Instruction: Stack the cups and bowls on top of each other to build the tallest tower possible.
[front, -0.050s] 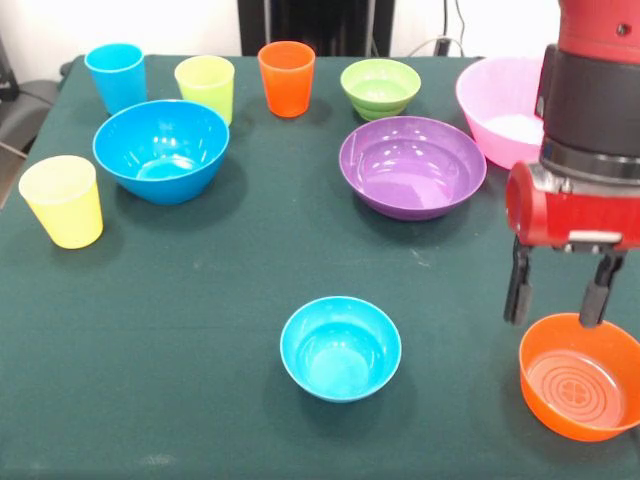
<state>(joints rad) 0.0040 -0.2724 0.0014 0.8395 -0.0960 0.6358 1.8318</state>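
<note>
No tower is built: every cup and bowl stands alone and upright on the desk, which is covered with a dark green cloth.

Bowls:
- The small light-blue bowl stands at the near centre, apart from everything else.
- The small orange bowl stands at the near right corner, partly cut by the right edge of the picture.
- The wide purple bowl stands right of centre, further back.
- The large pink bowl stands behind and to the right of the purple bowl, close to its rim; the arm hides its right part.
- The small green bowl stands at the back, just behind the purple bowl.
- The deep blue bowl stands on the left half of the desk.

Cups:
- The blue cup, the lime green cup and the orange cup stand in a row along the back edge, from left to right.
- The blue and lime green cups stand just behind the deep blue bowl.
- The yellow cup stands alone at the left edge, in front of and to the left of the deep blue bowl.

Pincer:
- The red and black arm comes down at the right side.
- The pincer hangs directly over the far rim of the small orange bowl.
- Its two black fingers are spread apart and point down, with nothing between them.
- The fingertips sit at or just above the bowl's rim; contact cannot be confirmed.
</note>
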